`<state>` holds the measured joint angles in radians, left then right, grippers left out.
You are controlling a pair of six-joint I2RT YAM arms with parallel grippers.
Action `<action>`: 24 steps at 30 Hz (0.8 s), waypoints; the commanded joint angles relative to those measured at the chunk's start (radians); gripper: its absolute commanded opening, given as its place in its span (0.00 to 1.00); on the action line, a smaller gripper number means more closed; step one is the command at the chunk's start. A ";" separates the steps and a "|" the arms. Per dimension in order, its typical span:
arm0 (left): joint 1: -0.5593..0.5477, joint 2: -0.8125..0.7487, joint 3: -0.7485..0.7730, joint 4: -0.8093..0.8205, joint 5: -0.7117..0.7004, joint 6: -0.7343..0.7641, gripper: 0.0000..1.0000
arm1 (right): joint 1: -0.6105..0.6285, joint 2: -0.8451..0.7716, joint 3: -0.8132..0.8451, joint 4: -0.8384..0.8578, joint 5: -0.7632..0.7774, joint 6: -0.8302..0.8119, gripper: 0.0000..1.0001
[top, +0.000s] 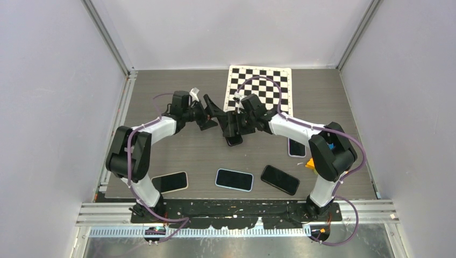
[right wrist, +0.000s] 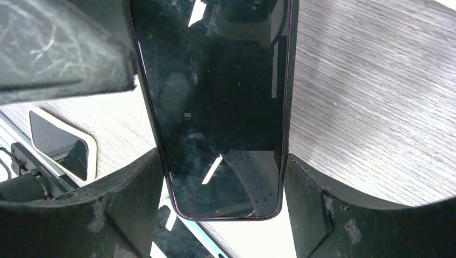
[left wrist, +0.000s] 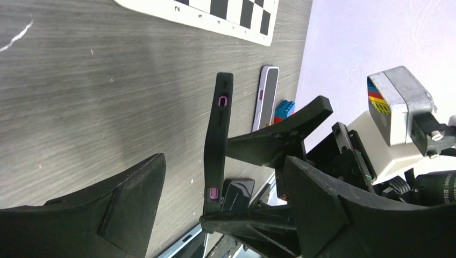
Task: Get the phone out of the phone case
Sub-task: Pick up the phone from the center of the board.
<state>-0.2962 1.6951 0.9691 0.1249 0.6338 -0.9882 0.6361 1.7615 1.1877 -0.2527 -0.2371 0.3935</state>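
left gripper (left wrist: 225, 161): fingers wide apart, holding nothing. just ahead of its gap, off the table, glossy black phone (right wrist: 215, 97) in black rubbery case with purple side buttons (left wrist: 218, 129); thin edge toward it, long axis square to its closing line. right gripper (right wrist: 223, 158): clamped on the case's long edges. left arm free and near. count: five phones, one held, four flat on grey wood-grain table (top: 156, 86): white-cased phone (top: 170, 181), pale-blue-cased phone (top: 234, 179), bare black phone (top: 280, 179), lilac-edged phone (top: 296, 147). one checkerboard sheet (top: 261, 86).
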 commanded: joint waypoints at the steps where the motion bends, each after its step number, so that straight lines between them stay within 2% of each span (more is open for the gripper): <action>1: -0.015 0.053 0.055 0.114 0.042 -0.054 0.79 | -0.003 -0.008 0.069 0.097 -0.033 0.020 0.38; 13: -0.040 0.115 0.101 0.084 0.065 -0.049 0.22 | -0.003 0.037 0.158 0.078 -0.056 0.036 0.42; 16: -0.040 0.118 0.118 0.070 0.071 -0.030 0.04 | -0.004 0.050 0.190 0.043 -0.045 0.043 0.51; 17: -0.040 0.118 0.127 0.059 0.072 -0.018 0.00 | -0.004 0.054 0.195 0.036 -0.041 0.043 0.57; 18: -0.039 0.117 0.135 0.045 0.070 -0.006 0.00 | -0.005 0.053 0.196 0.027 -0.033 0.043 0.61; 21: -0.033 0.109 0.180 -0.009 0.052 0.044 0.00 | -0.013 0.012 0.160 0.033 -0.006 0.032 0.85; 23: -0.021 0.103 0.216 -0.044 0.039 0.071 0.00 | -0.026 -0.040 0.116 0.074 0.024 0.032 0.96; 24: -0.008 0.102 0.234 -0.057 0.034 0.079 0.00 | -0.033 -0.081 0.100 0.091 0.022 0.039 0.98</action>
<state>-0.3283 1.8175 1.1049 0.0895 0.6552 -0.9665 0.6235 1.8149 1.3163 -0.2592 -0.2516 0.4206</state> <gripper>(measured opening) 0.153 0.932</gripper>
